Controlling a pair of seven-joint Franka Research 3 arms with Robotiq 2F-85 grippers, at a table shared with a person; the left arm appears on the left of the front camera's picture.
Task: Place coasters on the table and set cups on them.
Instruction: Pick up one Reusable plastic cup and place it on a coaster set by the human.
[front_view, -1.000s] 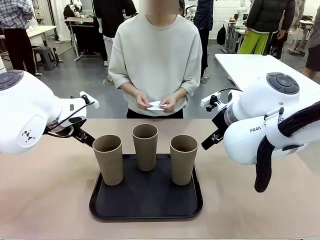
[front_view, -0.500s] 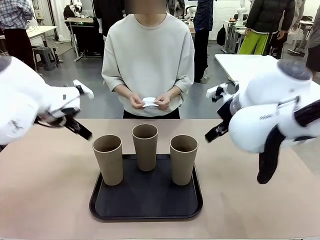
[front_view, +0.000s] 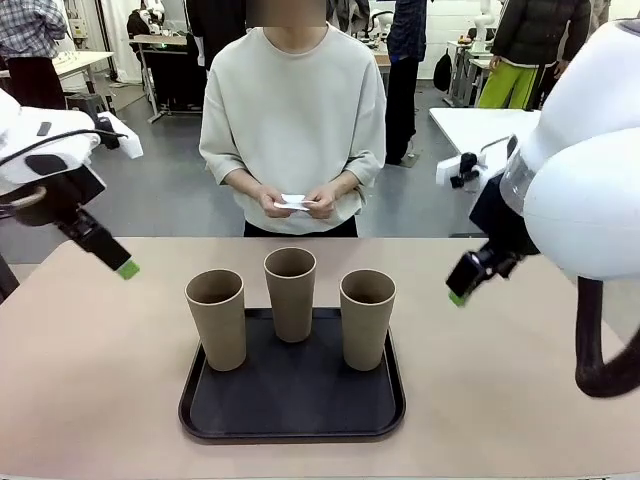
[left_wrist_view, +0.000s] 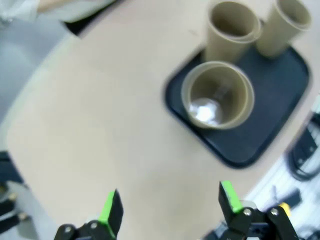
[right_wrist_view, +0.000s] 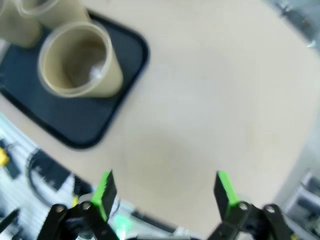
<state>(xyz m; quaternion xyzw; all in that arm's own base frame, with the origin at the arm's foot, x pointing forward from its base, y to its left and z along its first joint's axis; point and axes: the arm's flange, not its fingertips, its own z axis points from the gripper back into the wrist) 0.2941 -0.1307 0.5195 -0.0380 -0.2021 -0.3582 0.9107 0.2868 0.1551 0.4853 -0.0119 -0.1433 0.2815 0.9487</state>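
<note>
Three tan cups stand upright on a black tray (front_view: 293, 410): the left cup (front_view: 216, 318), the middle cup (front_view: 290, 293) and the right cup (front_view: 367, 317). Across the beige table (front_view: 90, 380) a person holds white coasters (front_view: 293, 202) in both hands at waist height. My left gripper (left_wrist_view: 170, 205) hangs open over bare table left of the tray, and its green-tipped finger (front_view: 126, 268) points down. My right gripper (right_wrist_view: 165, 190) hangs open over bare table right of the tray, green fingertip (front_view: 456, 297) down. The left cup (left_wrist_view: 217, 95) and the right cup (right_wrist_view: 80, 60) lie ahead of the fingers.
A glossy white table (front_view: 490, 130) stands at the far right behind the person. Other people and benches are in the background. Bare tabletop lies on both sides of the tray and in front of it.
Both arms have risen and swung outward, away from the cups. The person's hands with the coasters have stayed at waist height. The cups have not moved.
</note>
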